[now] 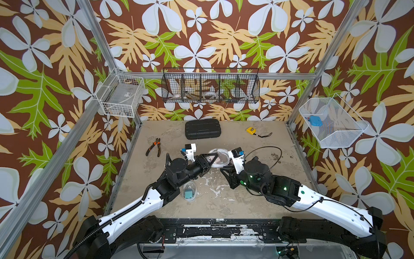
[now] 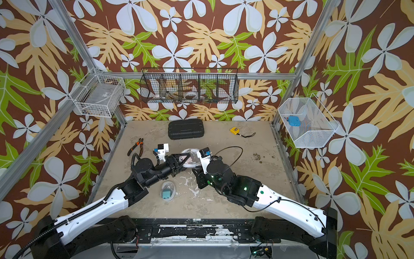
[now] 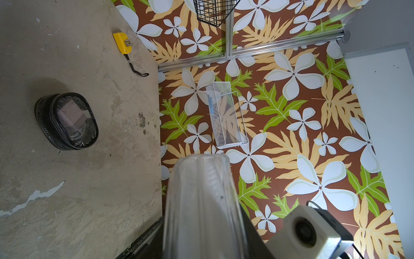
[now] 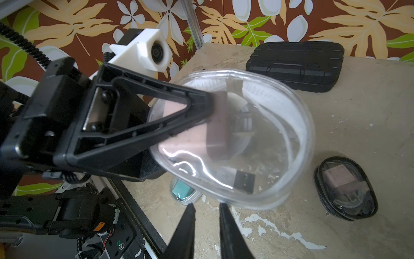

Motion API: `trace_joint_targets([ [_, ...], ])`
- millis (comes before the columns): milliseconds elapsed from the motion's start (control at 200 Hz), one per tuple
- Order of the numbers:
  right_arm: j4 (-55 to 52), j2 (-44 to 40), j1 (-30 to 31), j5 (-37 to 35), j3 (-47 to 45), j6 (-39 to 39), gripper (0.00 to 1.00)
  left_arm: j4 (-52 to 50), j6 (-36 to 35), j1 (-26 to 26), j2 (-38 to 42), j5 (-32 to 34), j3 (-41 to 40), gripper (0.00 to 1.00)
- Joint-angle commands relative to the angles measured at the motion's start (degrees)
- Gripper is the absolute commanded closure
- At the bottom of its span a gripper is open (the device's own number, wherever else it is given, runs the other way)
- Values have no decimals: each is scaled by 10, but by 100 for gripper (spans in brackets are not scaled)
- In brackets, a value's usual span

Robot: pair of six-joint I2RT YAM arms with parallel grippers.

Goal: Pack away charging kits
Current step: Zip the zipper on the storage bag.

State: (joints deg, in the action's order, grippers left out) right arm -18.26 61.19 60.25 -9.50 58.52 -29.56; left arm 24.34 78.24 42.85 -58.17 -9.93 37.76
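Observation:
My left gripper is shut on one end of a clear oval case and holds it tilted above the table. A dusty-pink plug and a coiled white cable lie inside. In the left wrist view the clear case fills the space at the jaws. My right gripper sits at the case's near rim, its fingers a narrow gap apart with nothing between them. A black-rimmed case with a pink plug lies on the table. A clear case with a teal plug lies under the left arm.
A large black ribbed case lies at the back, a yellow tape measure to its right, and pliers at the left. Wire baskets hang on the left wall, back wall and right wall; the right one holds a blue block.

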Motion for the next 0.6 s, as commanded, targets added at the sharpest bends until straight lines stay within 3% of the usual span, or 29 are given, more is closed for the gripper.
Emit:
trace_joint_targets([
  [0,6,-5,0,3,5,5,78,25,3,0,1,-9,-1,88],
  [596,3,-5,0,-16,-4,17,71,26,10,0,2,-10,-3,88],
])
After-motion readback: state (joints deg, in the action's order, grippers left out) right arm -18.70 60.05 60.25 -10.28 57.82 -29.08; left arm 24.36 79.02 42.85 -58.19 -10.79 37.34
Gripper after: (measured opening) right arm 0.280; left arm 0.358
